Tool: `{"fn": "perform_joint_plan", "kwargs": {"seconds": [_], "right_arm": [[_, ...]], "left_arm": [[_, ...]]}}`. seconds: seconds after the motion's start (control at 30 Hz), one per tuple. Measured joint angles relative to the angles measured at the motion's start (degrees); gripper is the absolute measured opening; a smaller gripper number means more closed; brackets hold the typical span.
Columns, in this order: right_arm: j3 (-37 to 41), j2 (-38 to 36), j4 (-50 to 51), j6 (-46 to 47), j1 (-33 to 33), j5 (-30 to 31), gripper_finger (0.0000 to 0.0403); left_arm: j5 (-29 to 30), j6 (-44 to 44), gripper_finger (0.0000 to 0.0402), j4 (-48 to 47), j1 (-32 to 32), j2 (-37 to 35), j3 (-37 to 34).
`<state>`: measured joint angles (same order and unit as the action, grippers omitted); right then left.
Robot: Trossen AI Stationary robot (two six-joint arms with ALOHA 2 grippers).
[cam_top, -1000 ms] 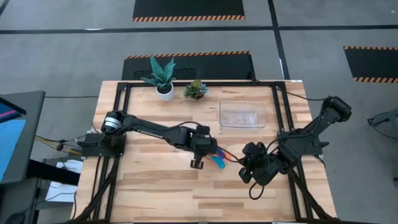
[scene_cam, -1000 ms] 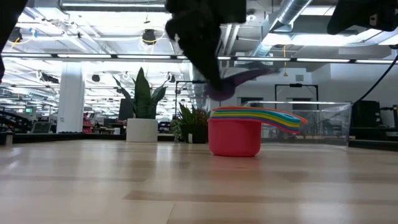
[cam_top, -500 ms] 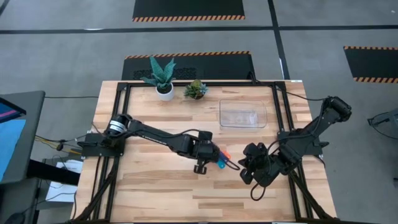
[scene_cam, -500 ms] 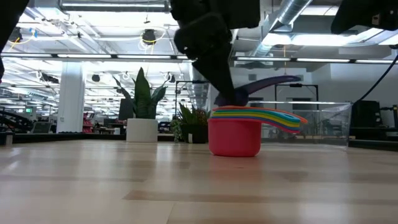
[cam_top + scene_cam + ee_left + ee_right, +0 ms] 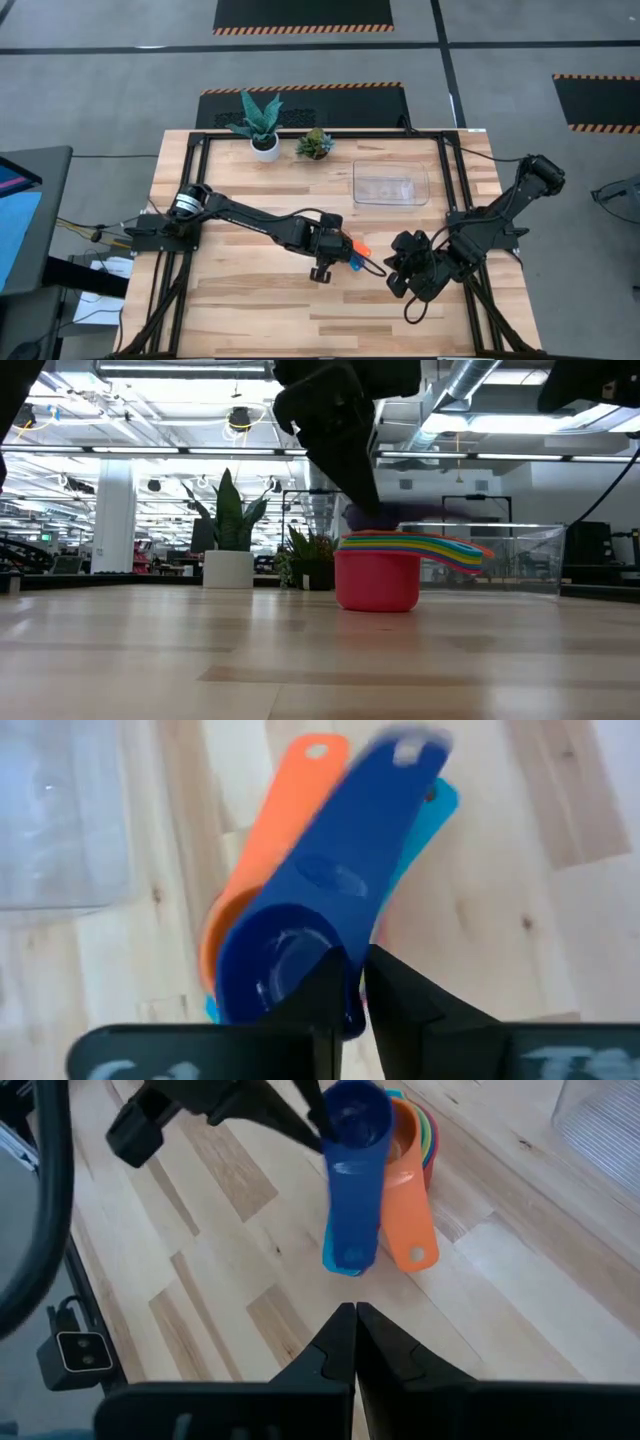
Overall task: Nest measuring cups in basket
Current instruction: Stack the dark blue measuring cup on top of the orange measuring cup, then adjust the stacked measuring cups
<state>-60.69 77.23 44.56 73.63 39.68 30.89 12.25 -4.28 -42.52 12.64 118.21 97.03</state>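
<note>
Running this remotely: nearest my side of the stack of measuring cups (image 5: 385, 572) is the right pincer (image 5: 354, 1342), parked just off the stack's handle ends with its fingers pressed together and nothing in them. At the stack itself, the left pincer (image 5: 364, 982) is nipped nearly closed on the rim of the dark blue cup (image 5: 330, 910), which it's setting into the orange cup (image 5: 262, 870) on top of the pile; the red cup (image 5: 376, 582) sits at the bottom on the worktop (image 5: 250, 300). So I'd say we're on the nesting step, last cup going in. Beyond the stack, well apart from it, the basket (image 5: 390, 185) stands bare, with the white plant pot (image 5: 265, 148) further off beside it. Next move, I reckon: let go once the blue one seats, then carry the whole stack to the basket.
</note>
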Motion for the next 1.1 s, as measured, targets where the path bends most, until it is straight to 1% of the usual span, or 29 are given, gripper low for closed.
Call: {"fn": "perform_joint_plan", "kwargs": {"seconds": [0.1, 0.2, 0.4, 0.5, 0.57, 0.7, 0.77, 0.87, 1.03, 1.1], "right_arm": [[0.0, 0.0, 0.0, -0.13, 0.0, 0.0, 0.0027], [0.0, 0.0, 0.0, -0.13, 0.02, 0.0, 0.0027], [0.0, 0.0, 0.0, -0.13, 0.07, 0.0, 0.0027], [0.0, 0.0, 0.0, -0.06, 0.04, 0.21, 0.0027], [0.0, 0.0, 0.1, 0.29, 0.04, 0.44, 0.0027], [0.0, 0.04, 2.22, 0.79, -0.58, 2.34, 0.0027], [-0.02, 1.15, 4.12, 1.71, -1.65, 3.56, 0.0027], [0.04, 3.49, 6.19, 1.79, -3.8, 1.09, 0.0027], [0.02, 8.52, 6.12, -0.57, -8.77, -4.45, 0.0019], [0.0, 9.75, 6.21, -1.79, -10.73, -5.45, 0.0015]], "left_arm": [[1.96, -0.06, 0.0042, 0.02, -0.35, 0.0, 0.0], [2.02, -0.16, 0.0051, 0.01, -0.9, 0.0, 0.0], [1.97, 3.75, 0.0063, -0.01, -2.03, 0.0, -0.02], [0.3, 4.21, 0.0063, -0.65, -2.14, -0.45, -0.04], [-2.01, 3.98, 0.0062, -1.55, -1.59, -1.63, -0.04], [-6.73, 4.98, 0.0062, -7.05, 0.39, -2.95, -0.02], [-7.49, 3.9, 0.0062, -9.17, 1.63, -2.91, -0.09], [-7.09, 1.66, 0.0061, -5.8, 2.81, -2.94, -2.25], [-11.09, 0.16, 0.0061, -0.41, 2.36, -2.83, -3.13], [-11.14, 0.19, 0.0061, 0.3, 2.08, -2.84, -3.22]]}}
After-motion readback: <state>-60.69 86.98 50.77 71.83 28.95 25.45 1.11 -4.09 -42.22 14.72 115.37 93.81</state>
